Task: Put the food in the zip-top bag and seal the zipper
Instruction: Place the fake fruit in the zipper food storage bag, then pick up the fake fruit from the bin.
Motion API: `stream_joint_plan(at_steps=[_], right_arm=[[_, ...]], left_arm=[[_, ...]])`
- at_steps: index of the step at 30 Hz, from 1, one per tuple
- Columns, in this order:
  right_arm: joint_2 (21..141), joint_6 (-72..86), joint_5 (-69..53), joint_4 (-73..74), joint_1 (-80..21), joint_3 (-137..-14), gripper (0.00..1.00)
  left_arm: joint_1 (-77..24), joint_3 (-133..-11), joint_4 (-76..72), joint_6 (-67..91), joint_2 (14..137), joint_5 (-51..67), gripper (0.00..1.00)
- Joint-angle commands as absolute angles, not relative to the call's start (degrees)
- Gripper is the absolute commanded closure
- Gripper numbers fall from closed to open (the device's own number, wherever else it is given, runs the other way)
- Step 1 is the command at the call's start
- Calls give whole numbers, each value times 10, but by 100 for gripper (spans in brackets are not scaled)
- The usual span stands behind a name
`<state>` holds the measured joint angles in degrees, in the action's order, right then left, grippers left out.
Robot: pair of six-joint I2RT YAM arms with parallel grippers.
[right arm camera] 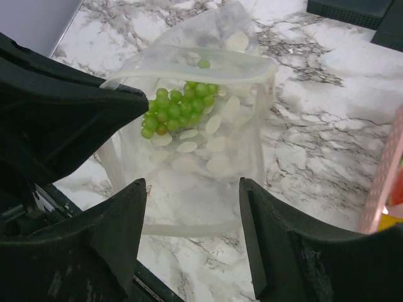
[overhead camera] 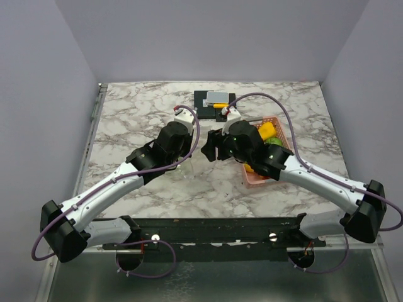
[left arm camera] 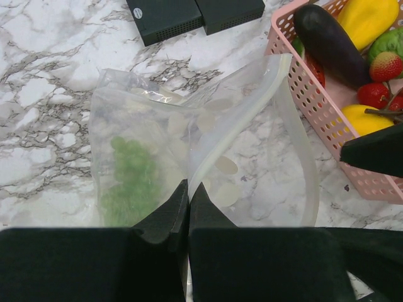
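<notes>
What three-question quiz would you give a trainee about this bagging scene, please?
1. True or false: the right hand grips a piece of food.
2. What already lies inside the zip-top bag? A) a banana B) green grapes C) a tomato
3. Which hand is shut on the bag's edge?

Key:
1. False: it is open and empty at the bag's mouth.
2. B.
3. The left hand.
</notes>
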<state>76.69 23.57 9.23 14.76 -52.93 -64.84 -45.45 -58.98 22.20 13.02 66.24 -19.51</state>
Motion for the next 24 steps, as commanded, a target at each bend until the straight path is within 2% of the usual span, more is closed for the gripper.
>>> stream_joint_plan(at_steps=[1, 12, 24], right_arm=[[718, 247, 155, 206, -534, -636, 35], [650, 240, 304, 351, -531, -631, 34], [678, 243, 343, 455, -492, -608, 35]], left_arm=[[-456, -584, 207, 133, 664, -198, 100], [-456, -583, 208, 133, 663, -204, 100], [-457, -582, 209, 132, 663, -204, 100]])
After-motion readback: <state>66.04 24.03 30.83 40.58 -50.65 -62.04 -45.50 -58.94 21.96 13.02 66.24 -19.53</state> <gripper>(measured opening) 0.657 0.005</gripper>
